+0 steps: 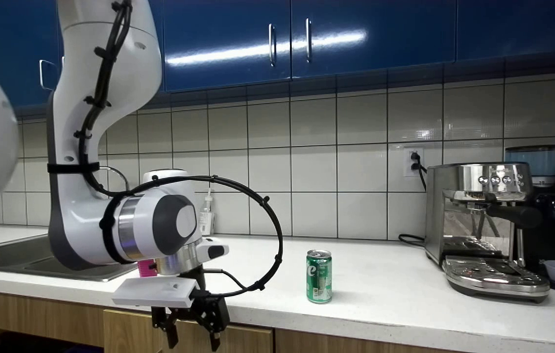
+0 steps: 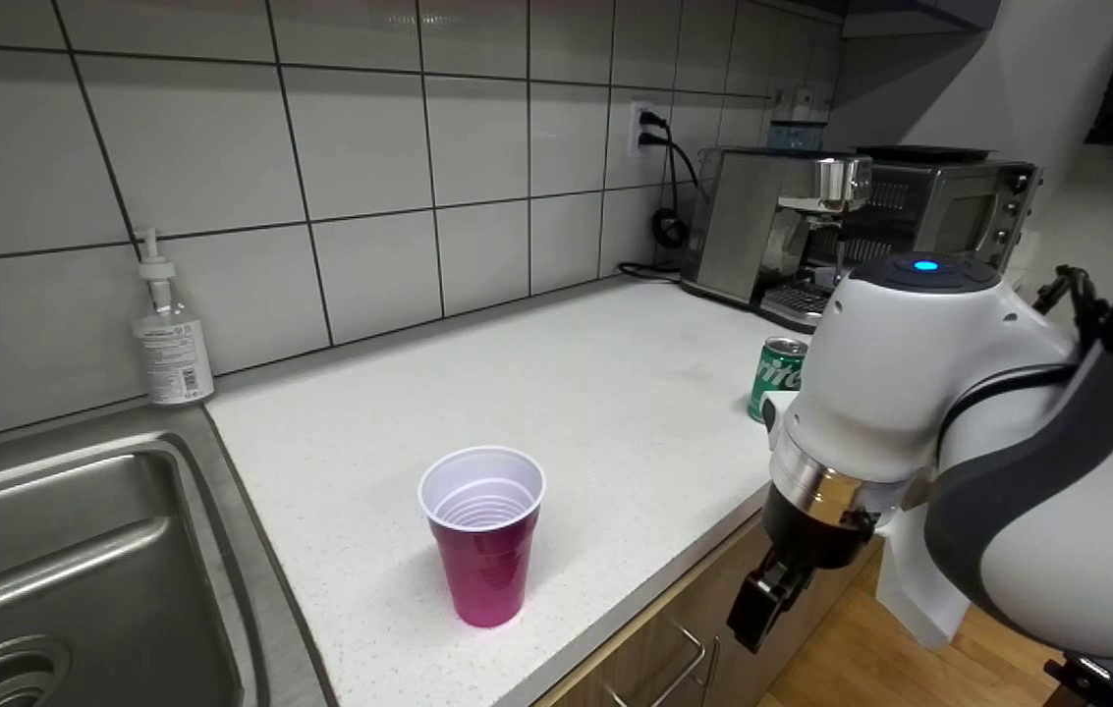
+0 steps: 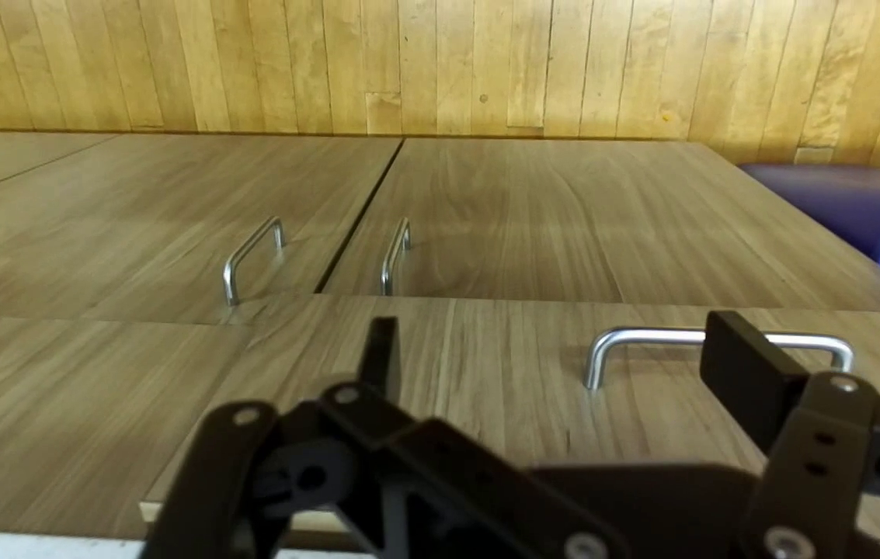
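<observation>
We find the gripper (image 3: pixel 554 341) with its 2 fingers (image 3: pixel 383 349) apart, gripping nothing, nearest the drawer handle (image 3: pixel 645 335) at right in the wrist view. On the counter (image 2: pixel 615 393), the pink cup (image 2: pixel 487 579) at left and green can (image 1: pixel 319 278) at right stand upright, which we judge keeps both steady.

In the wrist view, the fingers (image 3: pixel 746 369) partly hide a drawer handle (image 3: pixel 651 335); the right edge crops a purple object (image 3: pixel 832 194).
</observation>
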Tool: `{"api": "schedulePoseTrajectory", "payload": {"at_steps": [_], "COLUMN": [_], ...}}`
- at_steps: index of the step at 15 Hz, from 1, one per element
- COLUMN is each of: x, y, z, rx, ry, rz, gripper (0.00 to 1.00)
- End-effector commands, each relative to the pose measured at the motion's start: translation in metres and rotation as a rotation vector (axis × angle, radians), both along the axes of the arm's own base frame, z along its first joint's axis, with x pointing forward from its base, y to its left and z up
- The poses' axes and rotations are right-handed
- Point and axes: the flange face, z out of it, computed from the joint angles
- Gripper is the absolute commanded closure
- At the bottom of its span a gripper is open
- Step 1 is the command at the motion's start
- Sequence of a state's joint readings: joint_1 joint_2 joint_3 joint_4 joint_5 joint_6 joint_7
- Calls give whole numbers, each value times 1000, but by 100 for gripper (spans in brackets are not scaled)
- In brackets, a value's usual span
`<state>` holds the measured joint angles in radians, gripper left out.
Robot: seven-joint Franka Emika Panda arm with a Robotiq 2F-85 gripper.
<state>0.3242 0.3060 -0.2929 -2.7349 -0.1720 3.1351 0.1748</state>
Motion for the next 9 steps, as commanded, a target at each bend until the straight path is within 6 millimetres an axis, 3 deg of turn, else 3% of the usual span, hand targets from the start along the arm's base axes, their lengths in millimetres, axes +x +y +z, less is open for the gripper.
{"api": "schedulePoseTrajectory", "payload": {"at_steps": [1,2,3,9], "x": [-16,-15,-3,9], "y": [4,5,7,15], "z": [24,29,33,68], "rx": [14,13,12,43], "ry": [-8,-14,-23,-56], "rz": [-31,-42,-57,-119], "gripper": [0,0,0,0]}}
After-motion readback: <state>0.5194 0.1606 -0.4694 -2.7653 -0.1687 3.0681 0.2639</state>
